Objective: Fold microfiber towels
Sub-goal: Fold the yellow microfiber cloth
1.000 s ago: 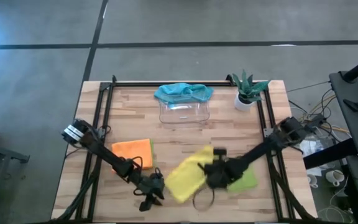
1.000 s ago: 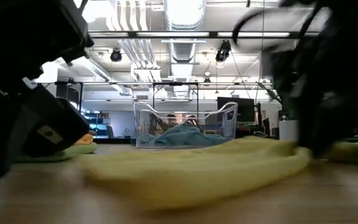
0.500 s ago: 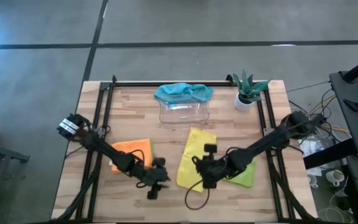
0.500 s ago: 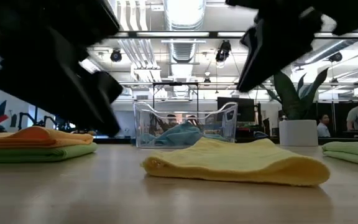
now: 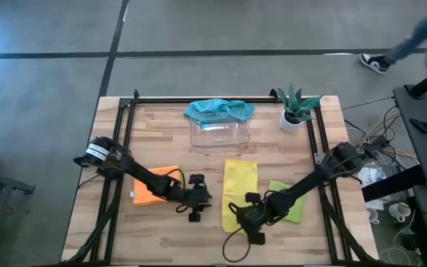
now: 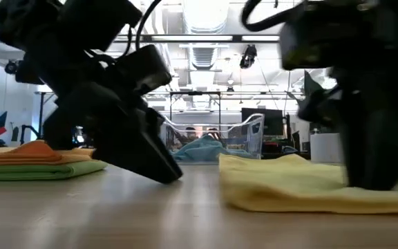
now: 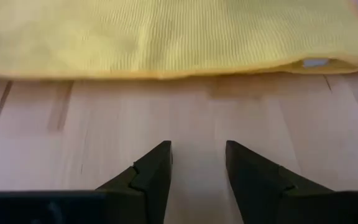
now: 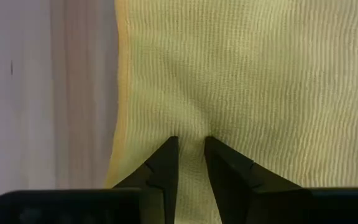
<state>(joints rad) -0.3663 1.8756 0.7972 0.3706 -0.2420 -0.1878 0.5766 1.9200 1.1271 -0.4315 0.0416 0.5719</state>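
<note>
While seen from above, at 9 o'clock of the table [image 5: 325,148]: an orange towel [image 5: 154,180] folded on top of a green towel [image 6: 40,170], both flat on the wood. Just right of them, the left gripper [image 5: 197,208], low over bare wood beside the yellow towel [image 5: 239,189], fingers [image 7: 151,171] parted, holding nothing, tips short of the cloth edge. At the centre, slightly toward 6 o'clock: the yellow towel, folded to a long strip, lying from 12 to 6. On its 6 o'clock end, the right gripper [image 5: 247,217], fingers [image 8: 165,163] close together and pressed into the cloth, nothing pinched between them. Just off the strip at 3 o'clock, a second green towel [image 5: 291,202], partly under the right arm. At 12 o'clock: a clear tray [image 5: 221,133] with a blue towel [image 5: 219,110] draped over its far rim. At 1 o'clock: a small plant [image 5: 296,106] in a white pot.
</note>
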